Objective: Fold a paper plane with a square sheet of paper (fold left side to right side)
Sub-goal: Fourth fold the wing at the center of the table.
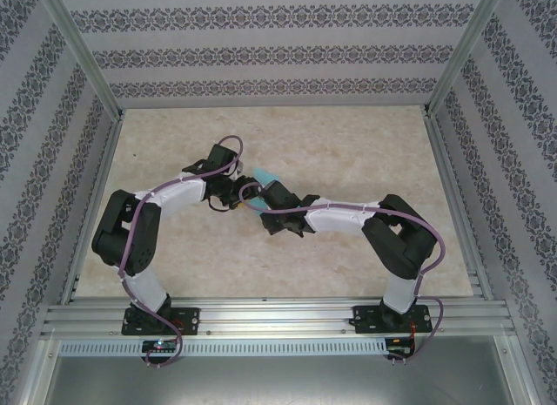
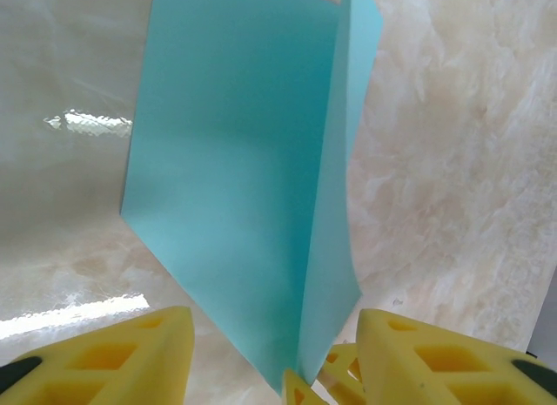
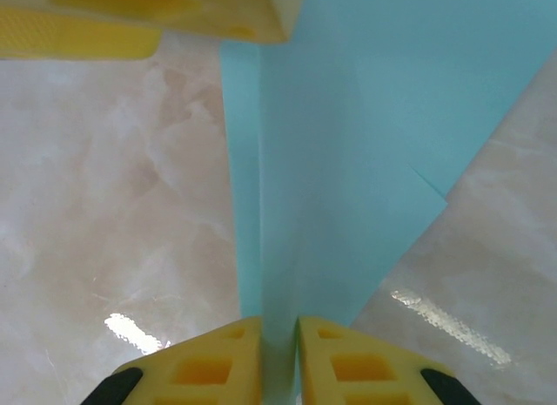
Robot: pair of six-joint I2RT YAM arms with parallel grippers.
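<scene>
Paper (image 2: pixel 235 161) lies mid-table between your two arms. It narrows to a point at one end, and one long flap stands up off the flat part along a crease. Your right gripper (image 3: pixel 278 325) is opening around that raised flap, fingers slightly apart with the teal edge between them. Your left gripper (image 2: pixel 274 318) stands wide, one finger on either side of the pointed end, and it seems to touch nothing.

You look to be midway through the side-to-side fold, with the flap lifted but not yet laid down. The next move calls for carrying the raised edge across and down until it meets the far edge squarely. The flat half must stay put meanwhile, and the glossy table (image 2: pixel 452 161) will likely let thin paper slide. Your left gripper is well placed to grip the paper near the point.
</scene>
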